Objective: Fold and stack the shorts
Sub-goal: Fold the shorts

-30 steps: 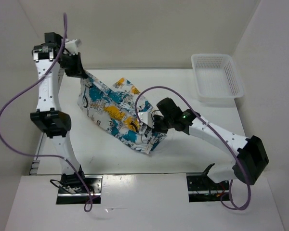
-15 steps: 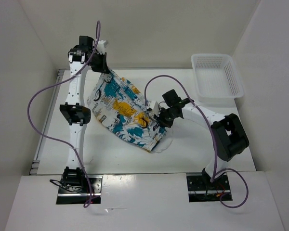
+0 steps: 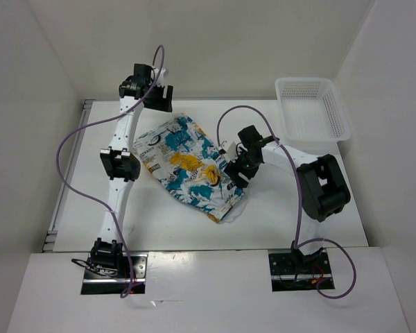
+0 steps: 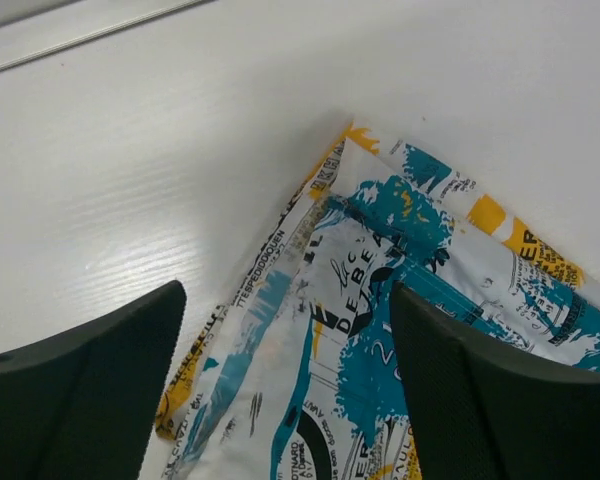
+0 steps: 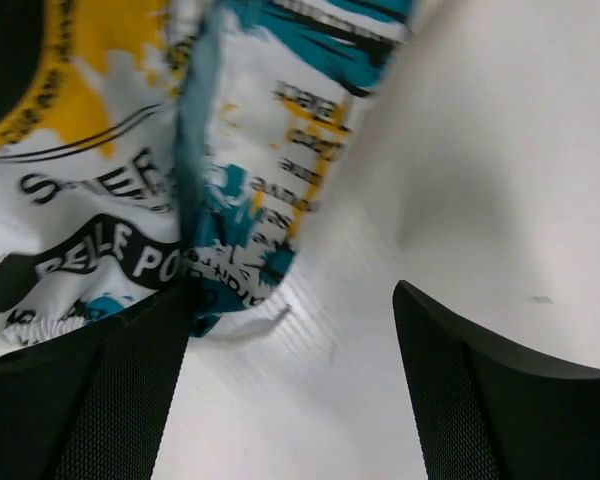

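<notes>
The shorts [image 3: 188,165], white with a teal, yellow and black print, lie folded on the white table [image 3: 312,198]. My left gripper [image 3: 161,98] hovers open just past their far corner. In the left wrist view the left gripper [image 4: 285,400] has its fingers spread wide above the shorts [image 4: 410,260] and holds nothing. My right gripper [image 3: 237,172] stands open at the shorts' right edge. In the right wrist view the right gripper [image 5: 290,400] is over bare table, with the edge of the shorts [image 5: 180,150] by its left finger [image 5: 90,400].
A white mesh basket [image 3: 312,111] stands at the back right corner. White walls close in the table at the back and on both sides. The arm bases are bolted at the near edge.
Both grippers were shut on the shorts and have opened, letting them drop flat. The left arm has swung right and the right arm has drawn in toward the back.
</notes>
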`<action>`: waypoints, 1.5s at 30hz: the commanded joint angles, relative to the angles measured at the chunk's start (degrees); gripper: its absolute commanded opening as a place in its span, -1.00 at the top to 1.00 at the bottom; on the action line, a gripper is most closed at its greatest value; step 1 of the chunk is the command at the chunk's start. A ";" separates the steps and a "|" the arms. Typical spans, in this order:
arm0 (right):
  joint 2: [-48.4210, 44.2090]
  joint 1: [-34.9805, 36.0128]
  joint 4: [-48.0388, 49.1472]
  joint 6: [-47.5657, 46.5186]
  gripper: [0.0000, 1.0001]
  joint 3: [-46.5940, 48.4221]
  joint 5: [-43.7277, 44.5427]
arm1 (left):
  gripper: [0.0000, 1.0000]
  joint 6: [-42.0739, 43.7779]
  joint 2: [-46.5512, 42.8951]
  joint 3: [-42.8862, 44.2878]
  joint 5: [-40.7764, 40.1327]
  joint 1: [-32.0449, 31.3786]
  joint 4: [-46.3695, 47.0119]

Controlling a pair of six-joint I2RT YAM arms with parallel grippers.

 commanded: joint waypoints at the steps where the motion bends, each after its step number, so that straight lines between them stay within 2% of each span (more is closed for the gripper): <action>1: 1.01 -2.31 -2.84 1.83 -0.69 5.92 7.14 | -0.82 -0.14 0.09 1.79 -2.93 -0.55 3.22; 2: 1.01 -3.10 -3.98 2.96 -0.69 7.34 5.84 | -0.92 -0.14 -0.61 1.79 -3.81 -0.55 2.53; 5: -0.03 -4.52 -8.47 5.52 -0.80 11.48 0.93 | -0.97 -0.14 -4.29 1.79 -3.56 1.99 -0.28; 8: -1.88 -4.52 -10.32 7.27 -0.83 11.48 -5.66 | -1.00 -0.14 -7.37 -2.33 -0.14 5.77 -3.79; 9: -1.89 -4.52 -11.37 7.28 -0.83 10.78 -7.26 | -1.00 -0.14 -7.38 -6.26 1.61 7.26 -4.94; 13: -3.11 -4.52 -11.38 10.52 -0.83 6.75 -11.48 | -1.00 -0.14 -5.90 -10.69 4.34 8.33 -11.17; 20: -1.63 -4.52 -3.31 19.65 -0.91 -0.30 -12.55 | -1.00 -0.14 1.05 -3.23 6.55 8.33 -12.95; 27: 3.55 -4.52 0.84 28.63 -0.87 2.43 -11.32 | -1.00 -0.14 0.97 -10.95 7.08 8.24 -12.95; 31: 6.37 -4.52 2.07 32.06 -0.62 4.53 -8.87 | -0.65 -0.14 0.44 -16.66 5.24 8.24 -12.95; 32: 7.42 -4.52 2.59 32.06 -0.44 5.06 -8.07 | -0.51 -0.14 0.44 -17.80 5.24 8.24 -12.95; 33: 7.95 -4.52 2.60 32.06 -0.34 6.02 -7.28 | -0.24 -0.14 -0.17 -19.82 5.24 8.24 -12.95; 34: 8.48 -4.52 2.60 32.06 -0.22 6.55 -6.49 | -0.12 -0.14 -0.78 -20.79 5.24 8.24 -12.95; 35: 9.61 -5.13 3.20 32.06 0.04 8.12 -4.66 | -0.01 -0.14 -0.79 -21.93 5.24 8.24 -12.95; 36: 10.23 -5.13 3.73 32.06 0.19 9.01 -3.59 | 0.10 -0.14 -2.53 -23.34 5.24 8.24 -11.82; 37: 10.76 -5.66 3.74 32.06 0.31 11.02 -2.71 | 0.28 -0.14 -3.51 -27.44 5.24 8.24 -11.11; 39: 12.52 -5.66 4.61 31.36 0.56 13.23 0.45 | 0.47 -0.14 -8.23 -34.12 4.71 8.24 -6.74; 40: 13.13 -5.66 5.40 30.84 0.56 15.59 1.42 | 0.54 -0.14 -10.61 -38.60 4.01 8.24 -4.45; 41: 14.27 -5.66 5.41 30.31 0.58 17.00 2.91 | 0.58 -0.14 -13.16 -49.08 4.00 8.24 -1.90; 43: 15.59 -5.66 6.98 30.31 0.58 22.08 3.53 | 0.60 -0.14 -21.77 -60.21 1.47 7.46 6.19; 44: 17.08 -5.66 6.99 30.31 0.58 24.12 4.06 | 0.60 -0.14 -26.84 -69.57 0.85 7.45 10.39; 45: 18.14 -5.66 7.60 30.31 0.58 28.05 4.93 | 0.60 -0.14 -28.90 -73.15 0.84 6.93 11.82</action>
